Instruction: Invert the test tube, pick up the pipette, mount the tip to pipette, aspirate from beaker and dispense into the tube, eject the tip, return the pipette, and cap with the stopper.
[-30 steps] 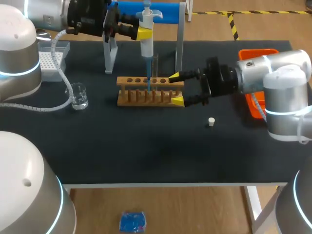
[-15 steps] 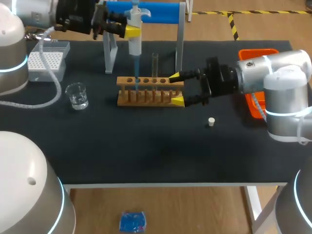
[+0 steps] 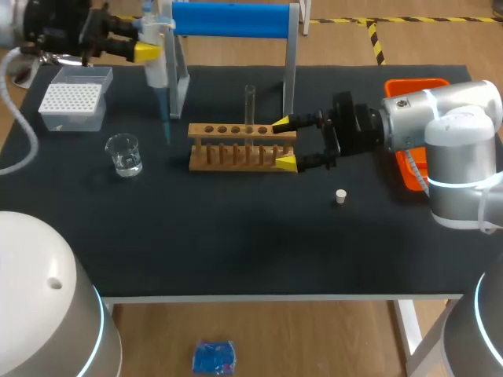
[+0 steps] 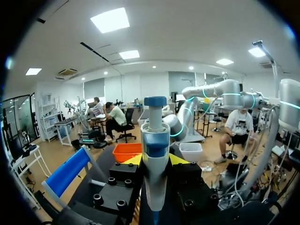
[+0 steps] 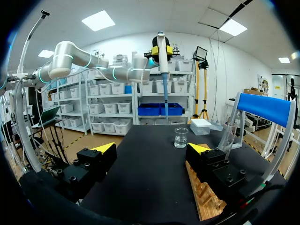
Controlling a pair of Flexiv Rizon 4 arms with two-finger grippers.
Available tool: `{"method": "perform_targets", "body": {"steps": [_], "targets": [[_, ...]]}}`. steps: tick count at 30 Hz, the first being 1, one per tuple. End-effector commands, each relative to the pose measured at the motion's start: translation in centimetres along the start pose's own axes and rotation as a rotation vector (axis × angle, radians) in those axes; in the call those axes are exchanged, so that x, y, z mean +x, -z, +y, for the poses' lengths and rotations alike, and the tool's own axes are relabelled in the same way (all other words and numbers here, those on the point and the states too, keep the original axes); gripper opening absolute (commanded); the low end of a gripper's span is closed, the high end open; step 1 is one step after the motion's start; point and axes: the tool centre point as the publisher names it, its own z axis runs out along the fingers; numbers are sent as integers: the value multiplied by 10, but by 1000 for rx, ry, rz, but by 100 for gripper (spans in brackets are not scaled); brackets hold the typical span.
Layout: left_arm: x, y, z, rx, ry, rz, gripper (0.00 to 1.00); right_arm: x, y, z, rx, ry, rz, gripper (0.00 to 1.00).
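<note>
Left pincer (image 3: 146, 52) clamped on pipette (image 3: 156, 71) | right pincer (image 3: 285, 143) wide open, at rack (image 3: 232, 149) end

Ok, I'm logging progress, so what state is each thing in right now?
White-and-blue pipette: held upright, blue tip mounted.
Left gripper: shut on pipette.
Right gripper: open, at wooden rack's end.
Clear glass test tube: upright in rack, uncapped.
Small glass beaker: upright, holding clear liquid.
White stopper: loose on table.
</note>
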Motion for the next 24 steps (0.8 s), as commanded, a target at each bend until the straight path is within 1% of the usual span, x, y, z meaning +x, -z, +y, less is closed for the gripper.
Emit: {"method": "perform_targets", "body": {"steps": [1, 5, 10, 18, 24], "targets": [[-3, 32, 7, 2, -12, 9, 0, 0, 1, 0, 1, 0, 2, 100], [-9, 49, 15, -2, -20, 19, 0, 0, 1, 0, 1, 0, 2, 100], [-21, 65, 25, -1, -15, 50, 0, 0, 1, 0, 1, 0, 2, 100], [-39, 76, 44, 5, 9, 81, 0, 0, 1, 0, 1, 0, 2, 100], [-46, 79, 55, 21, 17, 83, 0, 0, 1, 0, 1, 0, 2, 100]]}}
